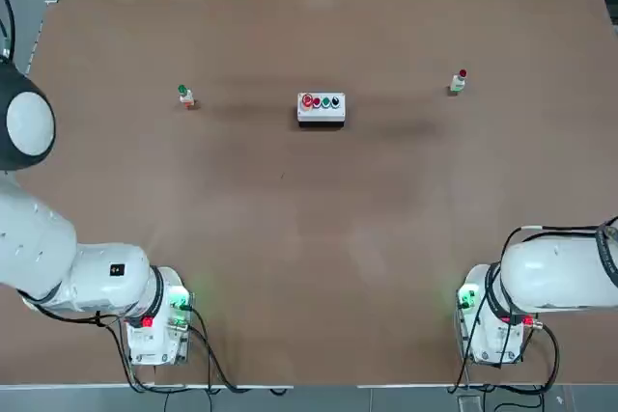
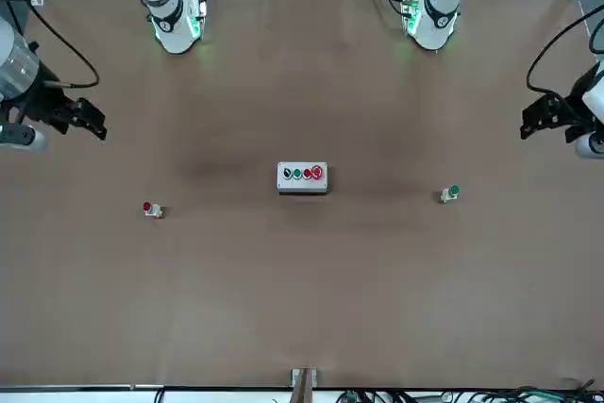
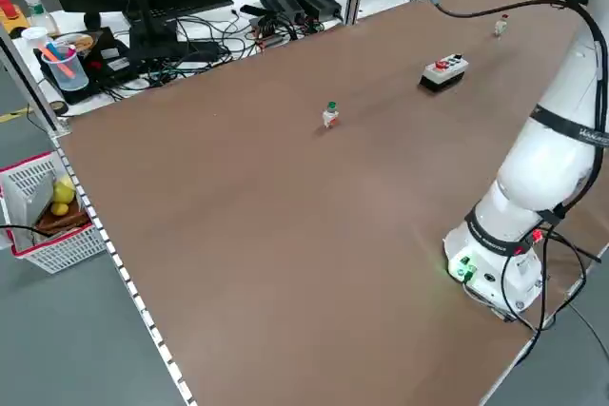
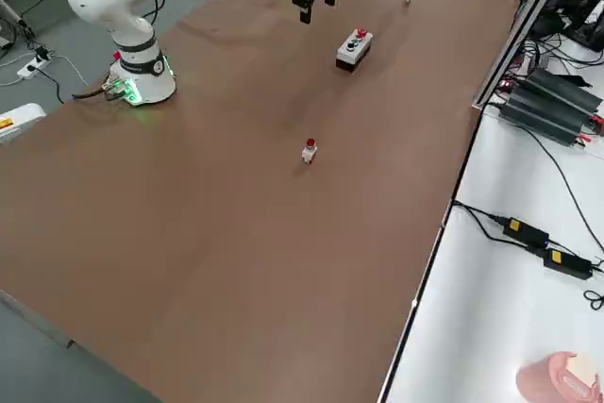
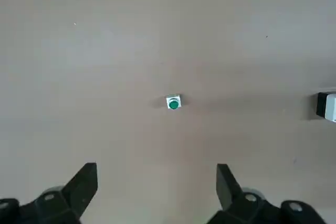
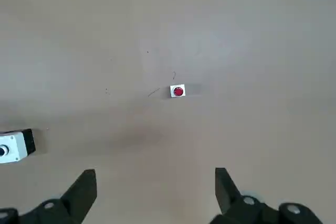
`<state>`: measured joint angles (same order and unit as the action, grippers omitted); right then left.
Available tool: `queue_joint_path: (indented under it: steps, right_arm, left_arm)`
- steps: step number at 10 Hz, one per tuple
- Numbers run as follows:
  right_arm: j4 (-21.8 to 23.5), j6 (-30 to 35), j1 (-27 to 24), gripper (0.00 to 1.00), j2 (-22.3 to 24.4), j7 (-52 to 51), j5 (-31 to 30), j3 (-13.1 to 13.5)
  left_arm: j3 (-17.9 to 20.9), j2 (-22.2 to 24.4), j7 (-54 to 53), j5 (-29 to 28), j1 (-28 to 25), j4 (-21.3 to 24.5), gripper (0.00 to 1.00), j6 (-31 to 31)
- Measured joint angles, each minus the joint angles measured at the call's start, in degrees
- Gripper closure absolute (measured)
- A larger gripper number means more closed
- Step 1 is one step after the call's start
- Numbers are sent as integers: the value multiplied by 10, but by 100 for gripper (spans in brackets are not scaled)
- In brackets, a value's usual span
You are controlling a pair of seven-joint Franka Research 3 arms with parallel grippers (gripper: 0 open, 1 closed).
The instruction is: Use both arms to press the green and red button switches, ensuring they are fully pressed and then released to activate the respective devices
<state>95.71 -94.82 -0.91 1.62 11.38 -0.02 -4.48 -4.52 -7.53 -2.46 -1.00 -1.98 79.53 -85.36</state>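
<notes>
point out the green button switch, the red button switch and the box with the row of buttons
green button switch (image 5: 174,105): left wrist view, cap
red button switch (image 6: 178,91): right wrist view, cap
button box (image 2: 302,184): front view, front edge

Brown tabletop (image 1: 309,200), fills most of top view; on it, white button box (image 1: 321,110) upper middle of frame; small green-capped switch (image 1: 186,96) upper left; small red-capped switch (image 1: 459,82) upper right; robot arm bases (image 1: 159,320) (image 1: 491,320) at lower left and lower right.
</notes>
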Motion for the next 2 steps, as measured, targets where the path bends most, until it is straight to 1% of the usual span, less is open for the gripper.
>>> queue_joint_path:
  steps: [2]
  right_arm:
    - [0,0,0,0,3,0,0,0]
  left_arm:
    - [0,0,0,0,0,0,0,0]
